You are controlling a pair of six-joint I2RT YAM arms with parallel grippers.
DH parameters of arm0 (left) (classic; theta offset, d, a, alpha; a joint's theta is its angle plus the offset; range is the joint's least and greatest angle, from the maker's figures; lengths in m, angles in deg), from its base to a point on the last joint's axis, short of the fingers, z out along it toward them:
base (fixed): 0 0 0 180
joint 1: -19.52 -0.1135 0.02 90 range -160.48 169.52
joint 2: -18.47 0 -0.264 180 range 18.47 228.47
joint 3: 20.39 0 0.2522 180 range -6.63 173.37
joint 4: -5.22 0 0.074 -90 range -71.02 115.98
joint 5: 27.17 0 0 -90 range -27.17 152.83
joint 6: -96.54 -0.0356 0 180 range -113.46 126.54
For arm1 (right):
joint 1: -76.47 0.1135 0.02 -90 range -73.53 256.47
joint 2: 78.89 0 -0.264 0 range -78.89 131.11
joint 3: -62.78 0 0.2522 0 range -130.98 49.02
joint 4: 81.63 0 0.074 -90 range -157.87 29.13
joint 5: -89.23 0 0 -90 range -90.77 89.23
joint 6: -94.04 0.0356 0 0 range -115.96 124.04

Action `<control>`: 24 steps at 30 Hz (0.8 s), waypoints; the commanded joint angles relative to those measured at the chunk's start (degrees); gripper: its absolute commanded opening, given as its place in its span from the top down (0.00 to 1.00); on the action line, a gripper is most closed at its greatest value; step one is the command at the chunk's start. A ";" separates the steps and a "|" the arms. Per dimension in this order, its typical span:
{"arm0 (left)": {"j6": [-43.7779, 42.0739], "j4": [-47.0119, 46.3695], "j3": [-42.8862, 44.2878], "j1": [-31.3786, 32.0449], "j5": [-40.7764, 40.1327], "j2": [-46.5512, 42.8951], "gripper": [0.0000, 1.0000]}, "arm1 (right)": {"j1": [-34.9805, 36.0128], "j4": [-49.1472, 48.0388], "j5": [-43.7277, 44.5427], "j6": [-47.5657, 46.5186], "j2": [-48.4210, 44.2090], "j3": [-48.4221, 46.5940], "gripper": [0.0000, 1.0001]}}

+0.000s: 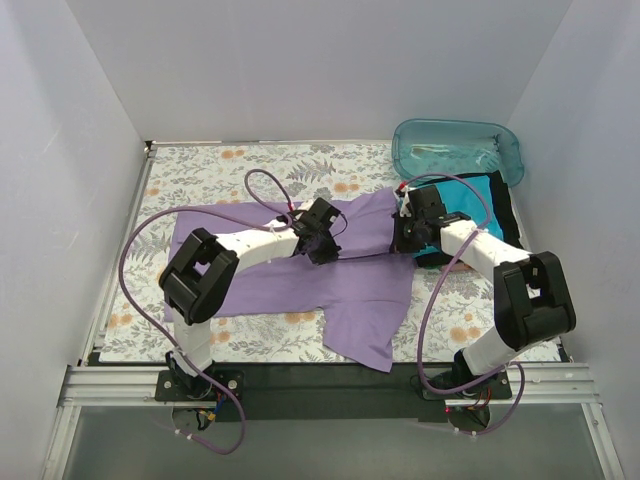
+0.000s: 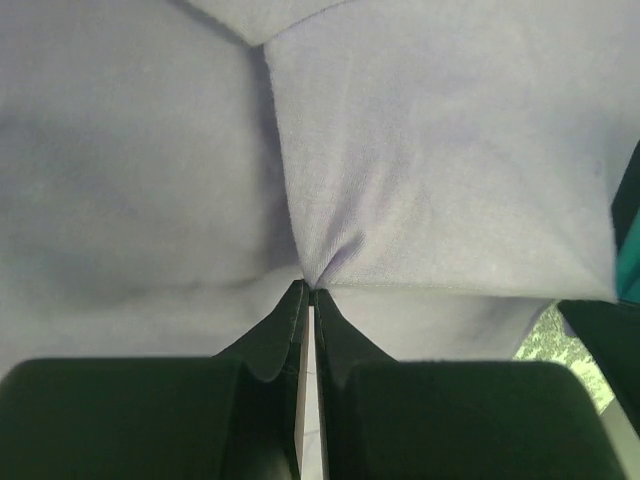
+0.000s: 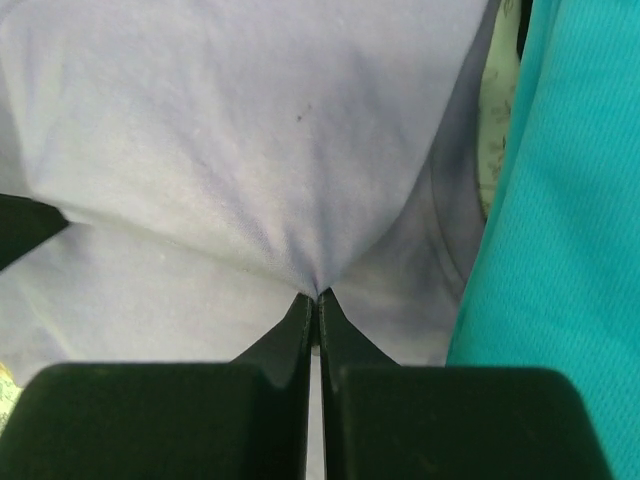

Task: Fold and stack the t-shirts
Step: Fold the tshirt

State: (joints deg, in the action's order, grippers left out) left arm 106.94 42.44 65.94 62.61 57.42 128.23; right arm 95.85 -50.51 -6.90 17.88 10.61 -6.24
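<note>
The lavender-purple t-shirt [image 1: 330, 285] lies spread across the middle of the table, partly folded, one flap hanging toward the near edge. My left gripper [image 1: 322, 243] is shut on a pinch of the purple cloth [image 2: 400, 160]. My right gripper [image 1: 408, 232] is shut on the purple cloth [image 3: 230, 130] at the shirt's right edge. A folded teal t-shirt [image 1: 478, 205] lies on a black one [image 1: 512, 225] at the right, right beside my right gripper; the teal cloth [image 3: 570, 220] fills the right side of the right wrist view. No orange-red shirt shows.
A clear teal plastic tub [image 1: 458, 148] stands at the back right corner. The table has a floral cover [image 1: 220, 165]. White walls close in the left, back and right sides. Purple cables loop over both arms.
</note>
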 commanded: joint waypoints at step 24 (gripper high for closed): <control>-4.85 18.91 -6.12 -18.37 -12.26 -25.20 0.16 | 5.05 3.29 -5.65 -1.89 -1.64 -13.17 0.02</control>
State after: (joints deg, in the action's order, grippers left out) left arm 105.37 59.90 62.88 53.70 47.70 105.82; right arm 100.00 -46.31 -13.15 17.18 2.19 -13.65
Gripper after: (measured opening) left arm 0.838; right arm 0.984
